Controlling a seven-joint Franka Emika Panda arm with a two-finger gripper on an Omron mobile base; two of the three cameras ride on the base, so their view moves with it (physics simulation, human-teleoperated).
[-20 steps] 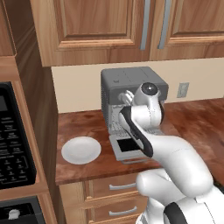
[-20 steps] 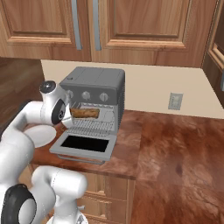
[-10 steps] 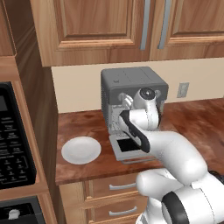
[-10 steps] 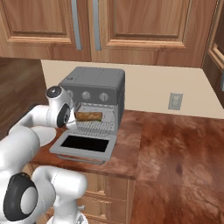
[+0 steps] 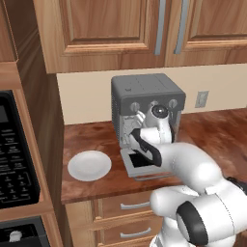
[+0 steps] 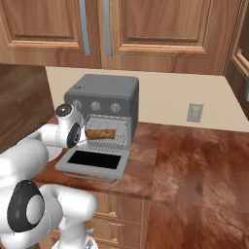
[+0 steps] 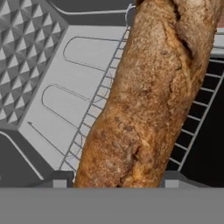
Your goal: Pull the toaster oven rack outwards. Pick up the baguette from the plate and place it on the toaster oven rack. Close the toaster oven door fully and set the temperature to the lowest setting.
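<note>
The dark-grey toaster oven (image 6: pixel 104 90) stands on the counter with its door (image 6: pixel 95 160) folded down flat. The wire rack (image 6: pixel 120 129) shows in the opening. My gripper (image 6: pixel 86 134) is at the left of the opening, shut on the golden-brown baguette (image 6: pixel 101 133), which lies level just above the rack. In the hand view the baguette (image 7: pixel 148 96) runs up between my fingertips (image 7: pixel 60 179), with the rack wires (image 7: pixel 192 131) close beneath it. The white plate (image 5: pixel 89 165) sits bare on the counter left of the oven (image 5: pixel 144 89).
A black microwave (image 5: pixel 14 154) is built in at the far left. Wooden cabinets (image 6: pixel 146 29) hang above the oven. A wall outlet (image 6: pixel 195 113) is to the oven's right, with open counter (image 6: pixel 194 165) below it. Drawers (image 5: pixel 125 207) sit under the counter edge.
My hand has carried the baguette forward from in front of the oven into its opening; the baguette now sits over the rack. The plate and door have not moved.
</note>
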